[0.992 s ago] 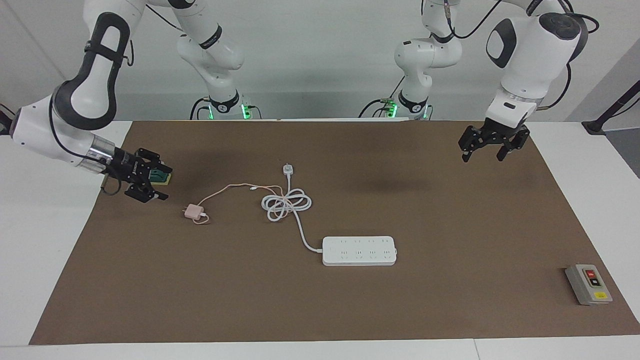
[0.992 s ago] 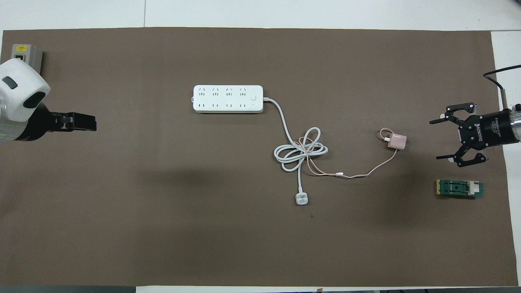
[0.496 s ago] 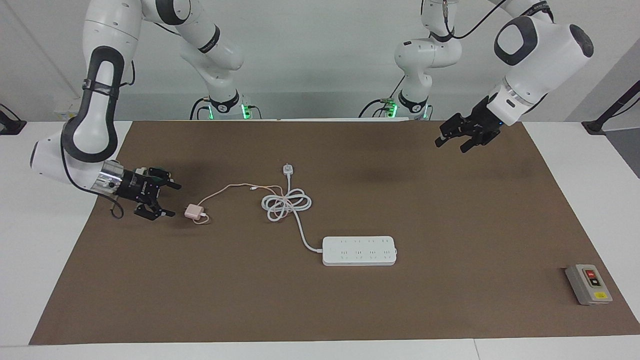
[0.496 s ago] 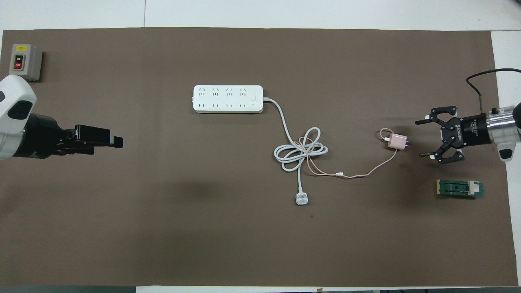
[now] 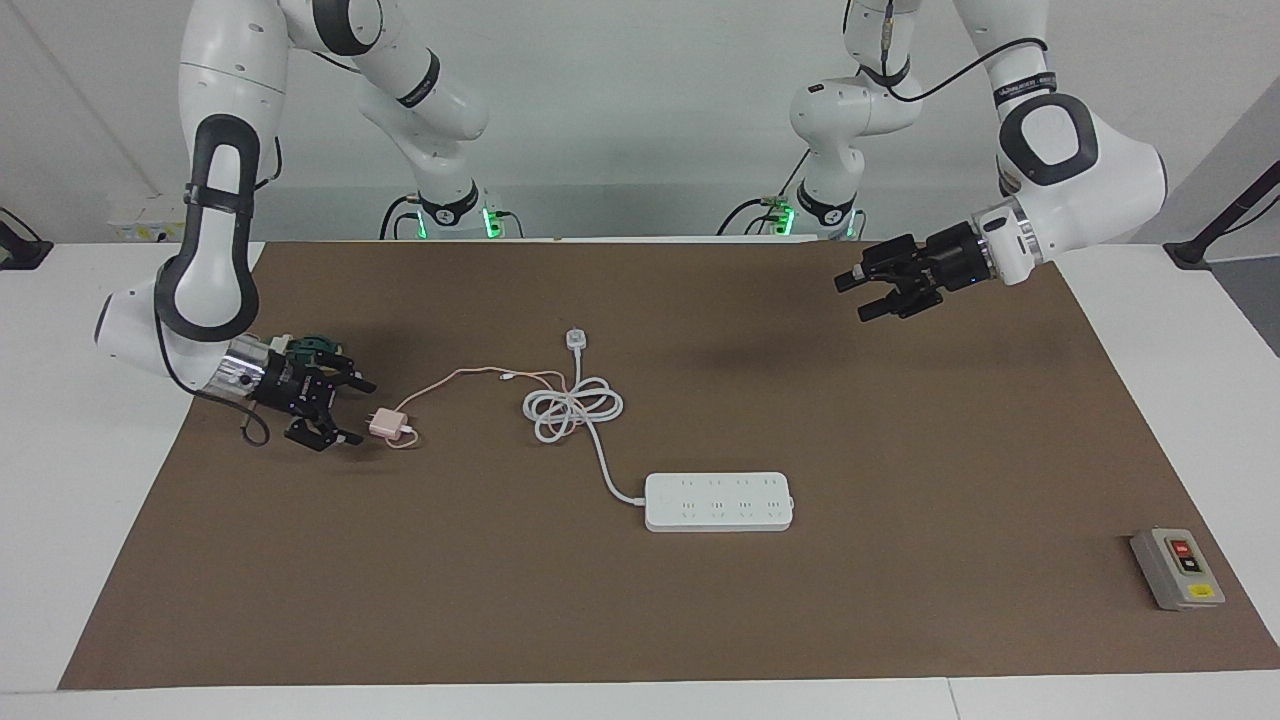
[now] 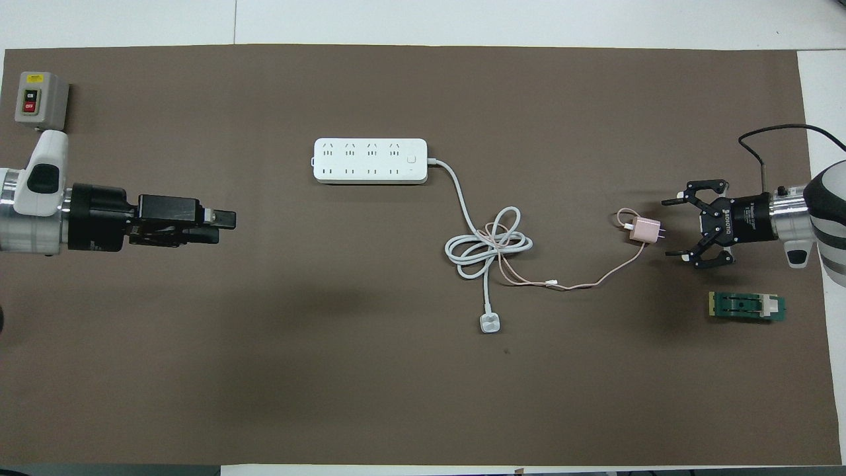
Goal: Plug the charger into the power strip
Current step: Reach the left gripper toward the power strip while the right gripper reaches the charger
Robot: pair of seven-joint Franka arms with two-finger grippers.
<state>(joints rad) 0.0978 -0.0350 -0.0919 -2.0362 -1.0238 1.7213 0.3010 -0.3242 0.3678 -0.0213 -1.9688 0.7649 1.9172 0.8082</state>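
The pale-pink charger (image 5: 381, 425) (image 6: 646, 231) lies on the brown mat toward the right arm's end of the table. Its thin pink cable (image 6: 595, 281) runs off to the coiled white cord. My right gripper (image 5: 355, 410) (image 6: 669, 228) is low over the mat and open. Its fingertips sit just beside the charger's pronged end, apart from it. The white power strip (image 5: 718, 501) (image 6: 370, 160) lies flat, sockets up, farther from the robots than the charger. My left gripper (image 5: 855, 298) (image 6: 221, 221) hangs open and empty above bare mat toward the left arm's end.
The strip's thick white cord (image 5: 572, 405) (image 6: 489, 248) lies looped between strip and charger, ending in a small white plug (image 5: 576, 339) (image 6: 490, 323). A green part (image 6: 747, 307) lies near the right gripper. A grey button box (image 5: 1177, 568) (image 6: 39, 99) stands at the left arm's end.
My right gripper has dropped lower and slid toward the charger, staying open. My left gripper has swung in over the mat and turned level. Charger and strip have not moved.
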